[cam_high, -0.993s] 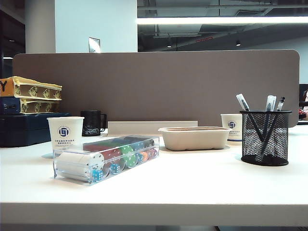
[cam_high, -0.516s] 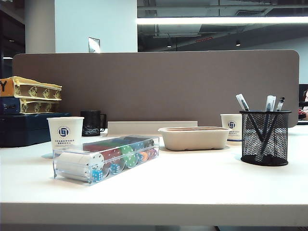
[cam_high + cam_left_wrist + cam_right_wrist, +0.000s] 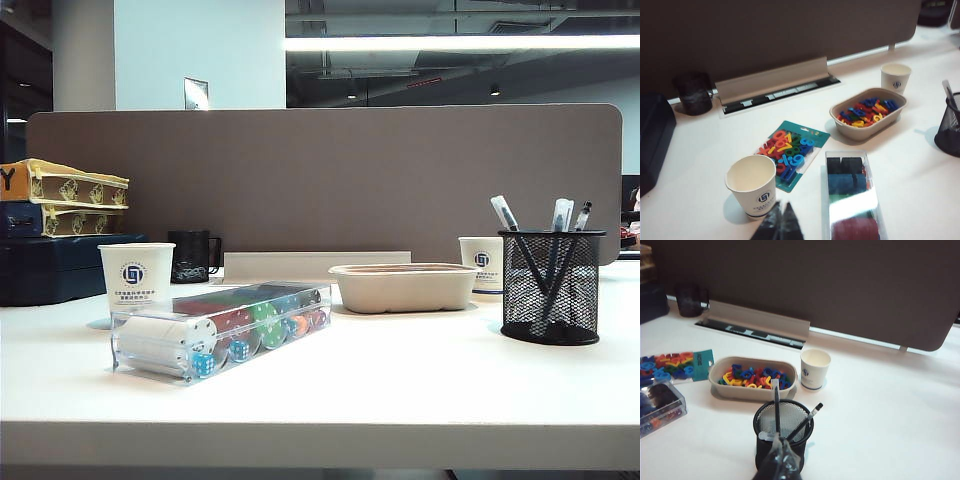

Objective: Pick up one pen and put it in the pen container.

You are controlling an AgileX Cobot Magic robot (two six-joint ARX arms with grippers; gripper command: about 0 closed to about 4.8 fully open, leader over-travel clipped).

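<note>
The right gripper (image 3: 782,460), fingers pressed together and holding nothing, hangs high up and well short of the pen container (image 3: 783,436), where the pen (image 3: 776,410) stands upright, while the left gripper (image 3: 781,224), likewise closed and empty, hovers high up and well short of a paper cup (image 3: 753,186)

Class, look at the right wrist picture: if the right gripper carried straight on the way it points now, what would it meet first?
Most likely the pen container, or the pens standing in it. The right gripper, jaws shut, points at its near rim. How far above the rim it sits is unclear.
</note>
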